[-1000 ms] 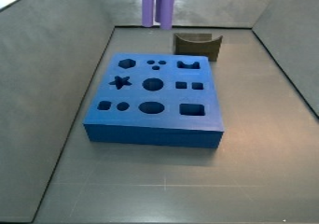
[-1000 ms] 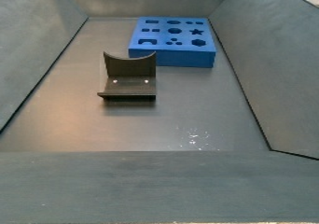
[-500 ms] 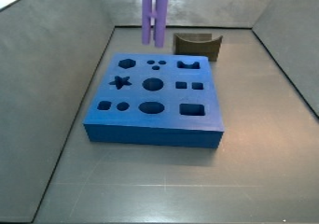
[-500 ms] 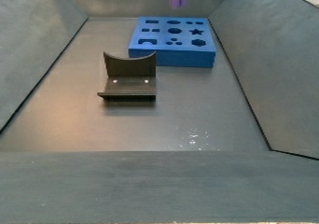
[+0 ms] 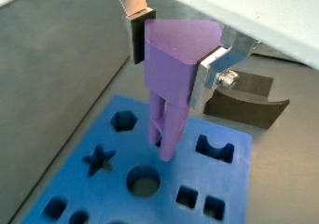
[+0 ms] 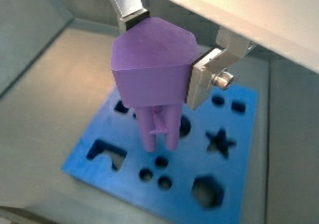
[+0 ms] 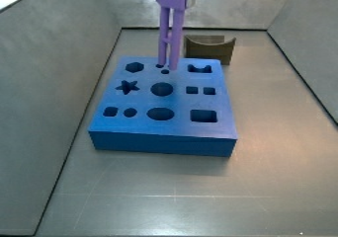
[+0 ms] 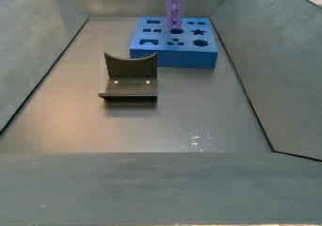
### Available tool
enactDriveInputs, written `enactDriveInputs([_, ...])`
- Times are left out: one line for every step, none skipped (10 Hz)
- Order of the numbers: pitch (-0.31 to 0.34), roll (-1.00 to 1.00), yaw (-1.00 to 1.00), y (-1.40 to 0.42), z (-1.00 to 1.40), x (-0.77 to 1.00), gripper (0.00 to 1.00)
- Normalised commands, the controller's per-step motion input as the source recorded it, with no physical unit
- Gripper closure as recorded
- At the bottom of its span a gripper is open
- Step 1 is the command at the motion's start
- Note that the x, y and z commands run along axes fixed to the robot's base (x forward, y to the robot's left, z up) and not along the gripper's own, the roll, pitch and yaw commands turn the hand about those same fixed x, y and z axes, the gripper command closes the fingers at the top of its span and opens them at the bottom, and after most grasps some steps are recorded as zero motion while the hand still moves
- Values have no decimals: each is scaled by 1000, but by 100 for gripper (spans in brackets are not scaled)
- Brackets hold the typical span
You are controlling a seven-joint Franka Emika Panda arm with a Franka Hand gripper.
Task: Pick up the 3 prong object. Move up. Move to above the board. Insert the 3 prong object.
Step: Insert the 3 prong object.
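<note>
Since half a second ago the 3 prong object (image 7: 169, 36) has come lower and nearer over the board (image 7: 172, 122); a second ago only its lower end showed at the top of a side view, close to the far wall. Now, in both side views, it hangs upright above the far half of the board, its lower tip just over the row of small round cut-outs, though whether it touches the surface cannot be told.

The gripper (image 5: 174, 55) is at the top of the scene above the board, closed on the upper end of the bar; in both wrist views the silver finger plates press on opposite flat faces of the purple piece, and one finger (image 6: 206, 74) shows clearly against its side.

The bar looks stiff and light, probably a smooth plastic piece, so it could slip or swing if gripped loosely. Holding it high on its flat faces, as here, keeps the pronged lower end (image 6: 155, 134) free for the holes, but the long reach below the pads means any tilt grows at the tip.

The board lies towards the left part of the floor. The dark olive notched block (image 7: 209, 47) sits beyond it, well short of the far wall.
</note>
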Motion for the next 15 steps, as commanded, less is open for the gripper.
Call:
enactDriveInputs([7, 10, -66, 874, -117, 0, 100])
enactDriveInputs([4, -37, -49, 854, -74, 0, 100])
enactDriveInputs([4, -64, -703, 180, -49, 40, 100])
enactDriveInputs([0, -34, -1000, 0, -131, 0, 100])
enactDriveInputs([0, -47, -1000, 0, -177, 0, 100])
enactDriveInputs([-69, -174, -717, 0, -171, -183, 100])
enactDriveInputs([-126, -216, -546, 106, -137, -234, 100])
enactDriveInputs([-224, -323, -466, 111, -211, -97, 100])
enactDriveInputs([-127, -164, 54, 0, -206, -11, 100])
enactDriveInputs([-73, -223, 229, 0, -229, 0, 100])
enactDriveInputs([-84, -216, 220, -17, -211, 0, 100])
enactDriveInputs([-114, -167, 263, -80, -154, -120, 100])
enactDriveInputs([-114, -154, 191, -114, -140, -209, 100])
enactDriveInputs([-147, -116, 77, -71, -114, -291, 100])
enactDriveInputs([-147, -60, 0, -31, -114, -394, 100])
